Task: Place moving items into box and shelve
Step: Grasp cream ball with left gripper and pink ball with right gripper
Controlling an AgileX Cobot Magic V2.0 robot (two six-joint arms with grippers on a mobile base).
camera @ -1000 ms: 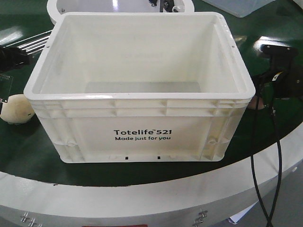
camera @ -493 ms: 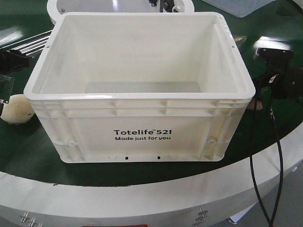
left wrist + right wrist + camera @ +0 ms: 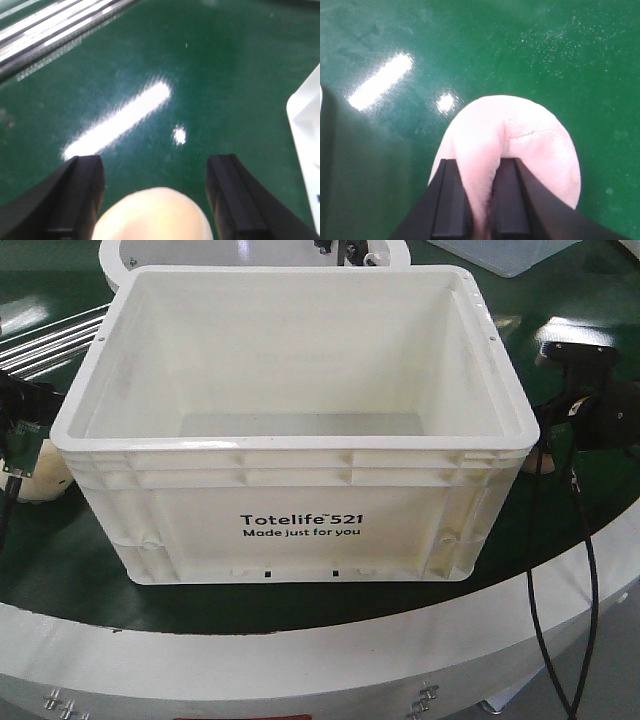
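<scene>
Crate (image 3: 180,520) cream-white, black lettering (image 3: 300,525); bench (image 3: 225,75) glossy dark green; left ball (image 3: 152,215) pale cream-yellow; right ball (image 3: 530,140) pinkish-peach; left gripper (image 3: 155,167) and right gripper (image 3: 479,192) black.

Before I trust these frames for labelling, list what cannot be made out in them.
Floor of the crate near the front: front view, hidden by its front wall.
The cream ball: left wrist view, blurred and cut off by the bottom edge; front view, mostly behind the left gripper.
The pink ball: front view, only a sliver past the crate's corner; right wrist view, the right gripper covers its near side.
</scene>
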